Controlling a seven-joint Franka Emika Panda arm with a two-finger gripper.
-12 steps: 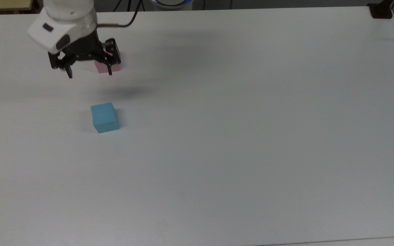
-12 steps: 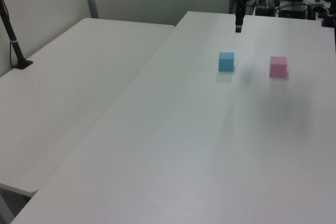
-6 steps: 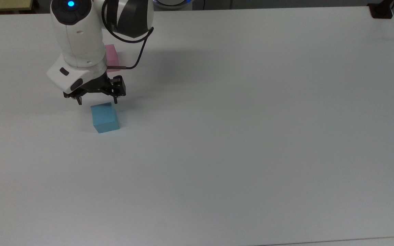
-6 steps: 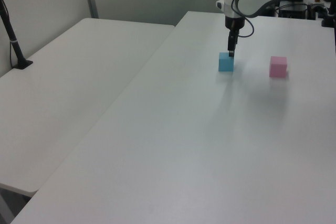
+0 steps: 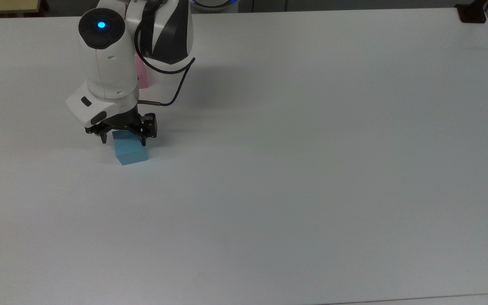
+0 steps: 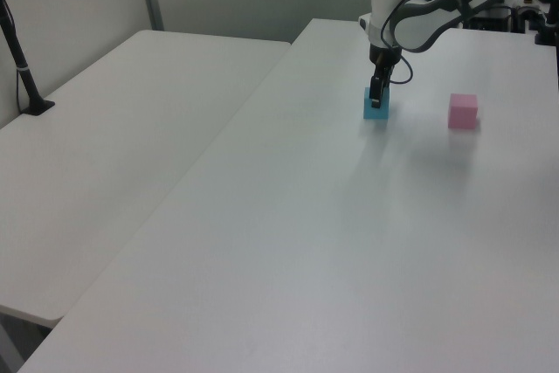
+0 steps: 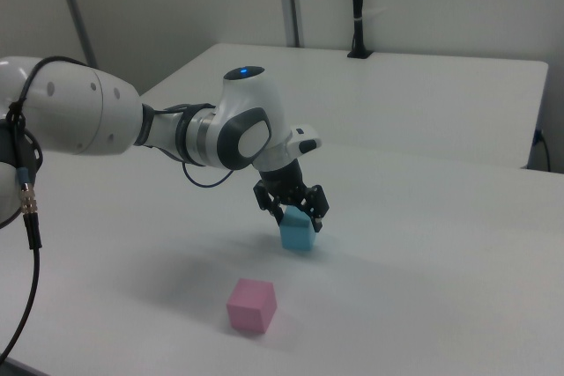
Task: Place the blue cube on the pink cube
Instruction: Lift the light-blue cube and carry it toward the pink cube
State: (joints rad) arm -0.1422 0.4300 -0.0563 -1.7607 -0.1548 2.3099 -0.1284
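The blue cube (image 5: 131,152) rests on the white table (image 5: 311,169), toward the top view's left. My gripper (image 5: 124,140) has come down over it and is open, one finger on each side of the cube's upper part. It points straight down from the white arm. The left view has the gripper (image 6: 376,99) right at the blue cube (image 6: 376,111); the right view also places the gripper (image 7: 294,217) on the blue cube (image 7: 297,234). The pink cube (image 6: 463,111) stands apart on the table, well seen as the pink cube (image 7: 252,305) in the right view. In the top view the arm covers most of the pink cube (image 5: 142,77).
A black clamp base (image 5: 472,13) sits at the table's far right corner in the top view. A second white table (image 6: 105,163) adjoins on the left view's left, with a black pole (image 6: 19,63) at its edge. The arm's black cable (image 5: 176,91) loops beside the wrist.
The gripper came almost straight down from high above, so its open fingers now straddle the blue cube. Neither cube has moved.
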